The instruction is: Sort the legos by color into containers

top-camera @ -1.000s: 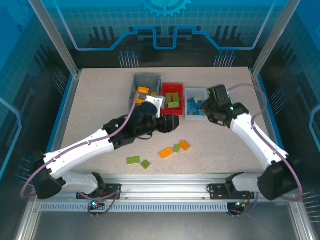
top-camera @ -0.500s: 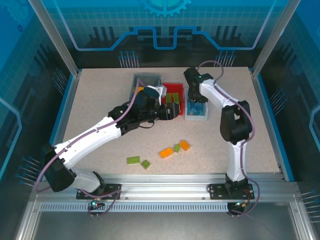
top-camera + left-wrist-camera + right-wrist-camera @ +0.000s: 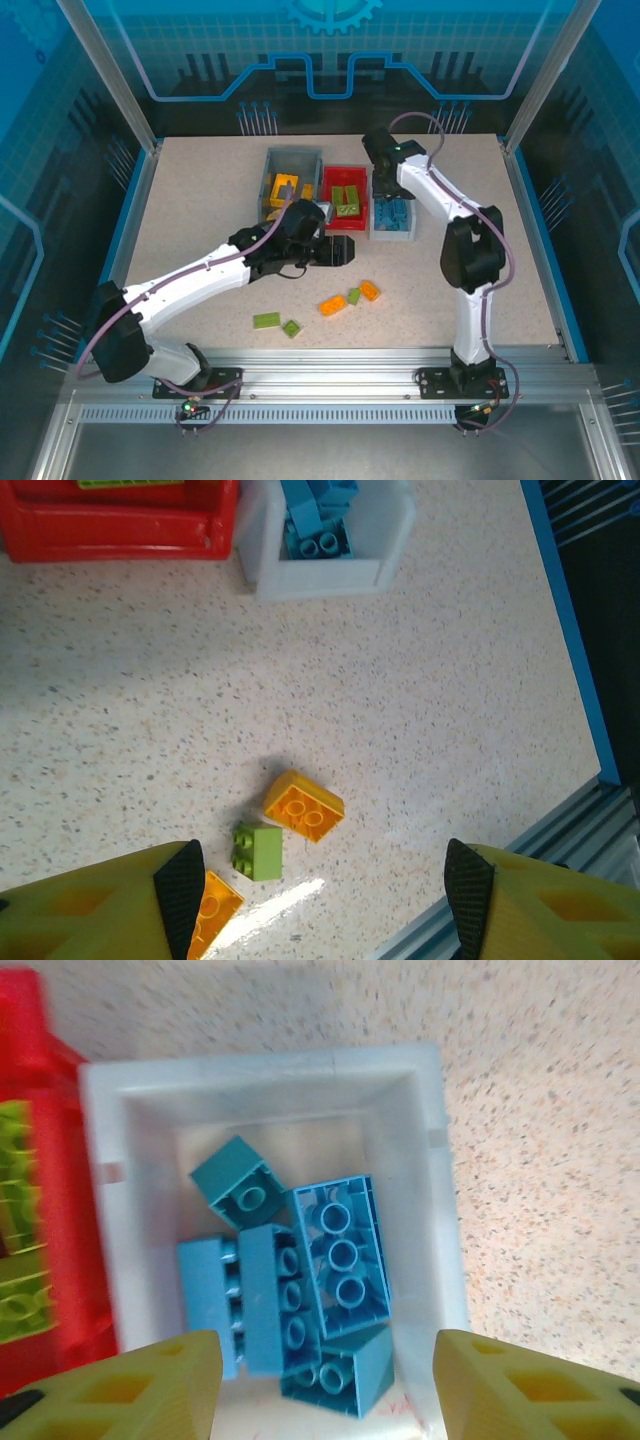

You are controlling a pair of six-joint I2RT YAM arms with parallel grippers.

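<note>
Right gripper (image 3: 325, 1380) above white bin (image 3: 260, 1070) holding blue legos (image 3: 340, 1250); jaws parted, empty. Left gripper (image 3: 322, 890) wide open, empty, high over bare table between bins and orange brick (image 3: 303, 806) just beside green brick (image 3: 259, 851). Risks pinching both colours together.

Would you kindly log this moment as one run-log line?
left end effector: open, empty, near loose legos | right end effector: open above white bin | blue legos: in bin

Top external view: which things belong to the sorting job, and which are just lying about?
Job: gray bin, red bin, white bin, two loose orange bricks, three loose green bricks.
Not the job: table, aluminium rail, blue back panel.
</note>
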